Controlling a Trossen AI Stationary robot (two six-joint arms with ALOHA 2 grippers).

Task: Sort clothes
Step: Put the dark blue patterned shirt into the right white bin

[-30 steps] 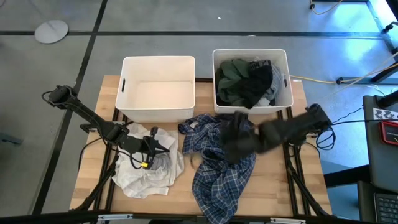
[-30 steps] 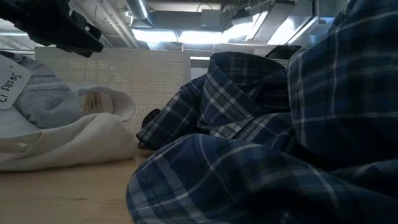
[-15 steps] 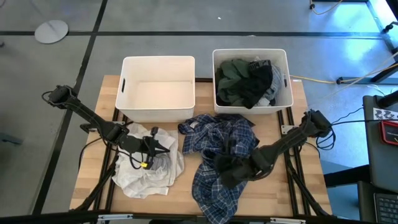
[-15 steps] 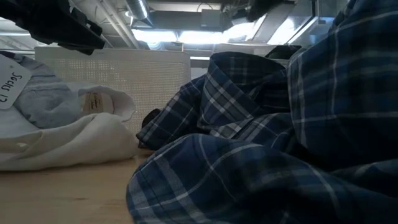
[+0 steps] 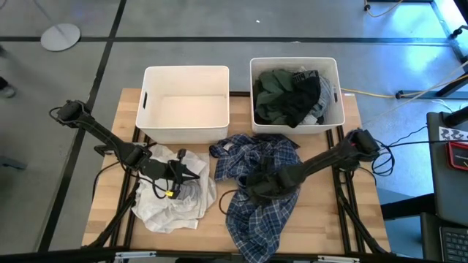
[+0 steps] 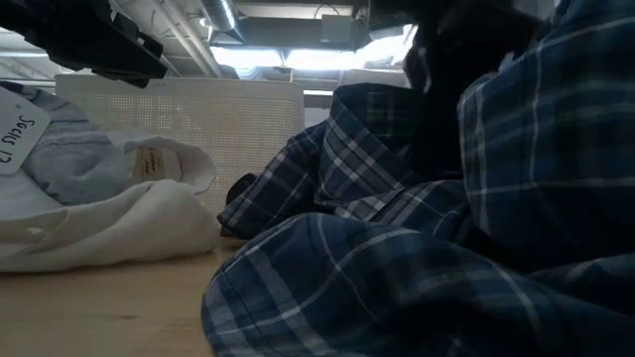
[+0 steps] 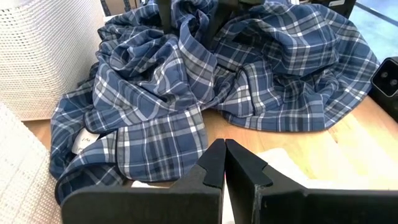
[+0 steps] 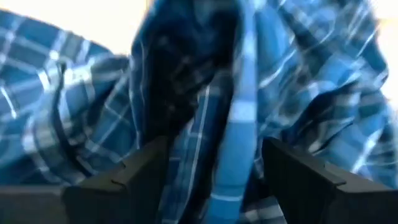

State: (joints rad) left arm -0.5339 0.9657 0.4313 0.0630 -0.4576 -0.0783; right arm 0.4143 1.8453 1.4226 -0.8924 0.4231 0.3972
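A wooden table (image 5: 333,212) is standing on a grey floor, carrying two white bins along its far edge: the left bin (image 5: 186,102) is showing only its bare white floor, while the right bin (image 5: 296,93) is holding dark green and dark grey garments (image 5: 287,95). On the left of the tabletop a heap of white and pale grey-blue clothes (image 5: 174,199) is lying, and the left gripper (image 5: 196,172) is hovering at its edge, its fingers (image 7: 214,163) pressed together with nothing between them. The navy-and-white plaid shirt (image 5: 257,191) is sprawling crumpled across the middle of the table, in front of the right bin. The right gripper (image 5: 259,186) is bearing down into the middle of this shirt; in its wrist view the fingers (image 8: 308,177) are standing wide apart with a raised fold of plaid cloth between them, not yet pinched. The step in hand appears to be seizing the plaid shirt for sorting. The next move is calling for the fingers to be closing on that fold with enough cloth gathered, then lifting high enough for the trailing fabric to clear a bin's rim, since a loose sleeve could be dragging or catching on the wall.
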